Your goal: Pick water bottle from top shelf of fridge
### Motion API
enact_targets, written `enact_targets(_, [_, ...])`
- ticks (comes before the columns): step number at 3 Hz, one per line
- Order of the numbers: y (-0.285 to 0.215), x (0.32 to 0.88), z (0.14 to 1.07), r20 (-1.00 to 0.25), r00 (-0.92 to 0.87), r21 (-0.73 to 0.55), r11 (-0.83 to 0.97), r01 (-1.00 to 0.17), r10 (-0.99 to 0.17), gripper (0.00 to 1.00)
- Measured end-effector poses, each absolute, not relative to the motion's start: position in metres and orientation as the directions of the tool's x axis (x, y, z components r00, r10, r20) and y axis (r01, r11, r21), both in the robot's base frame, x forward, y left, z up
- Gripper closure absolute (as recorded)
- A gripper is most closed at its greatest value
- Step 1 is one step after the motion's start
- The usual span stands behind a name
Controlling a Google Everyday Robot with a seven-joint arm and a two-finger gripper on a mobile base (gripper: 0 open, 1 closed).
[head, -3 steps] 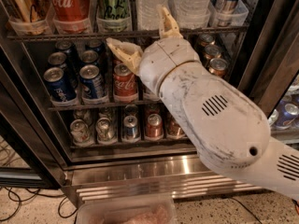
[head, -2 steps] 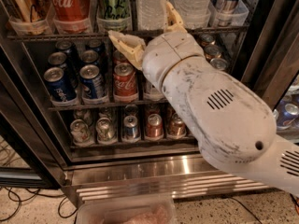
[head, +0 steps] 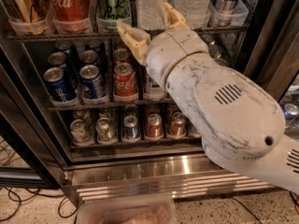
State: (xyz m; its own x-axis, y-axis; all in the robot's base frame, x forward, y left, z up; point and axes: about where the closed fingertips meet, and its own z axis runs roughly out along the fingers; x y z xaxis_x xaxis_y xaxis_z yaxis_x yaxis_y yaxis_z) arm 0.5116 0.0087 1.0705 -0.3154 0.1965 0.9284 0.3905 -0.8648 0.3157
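Observation:
The water bottle (head: 151,7), clear and ribbed, stands on the top shelf (head: 60,34) of the fridge (head: 163,171) between a green can and a wider clear bottle (head: 191,3). Only its lower body shows; its top is cut off by the frame edge. My gripper (head: 150,26) is open right in front of the bottle's base, at the level of the shelf's front wire. One tan finger (head: 132,39) sits left of the bottle and the other (head: 172,15) to its right. The bulky white arm (head: 219,106) hides the right part of the lower racks.
Tall cans stand left of the bottle: gold (head: 18,6), red Coca-Cola (head: 70,3), green (head: 112,1). Two lower wire racks hold short soda cans (head: 93,83). The dark door frame (head: 271,36) is at the right. Cables (head: 18,204) and a clear tub (head: 126,213) lie on the floor.
The gripper has risen and moved in toward the top shelf, its fingers now reaching either side of the water bottle's base. The cans and bottles have not moved.

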Motion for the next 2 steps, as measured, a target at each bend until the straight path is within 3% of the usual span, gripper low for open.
enact_targets(2, [0.0087,0.5116,1.0705,0.928,-0.315,0.316,-0.865,0.390,0.197,0.88])
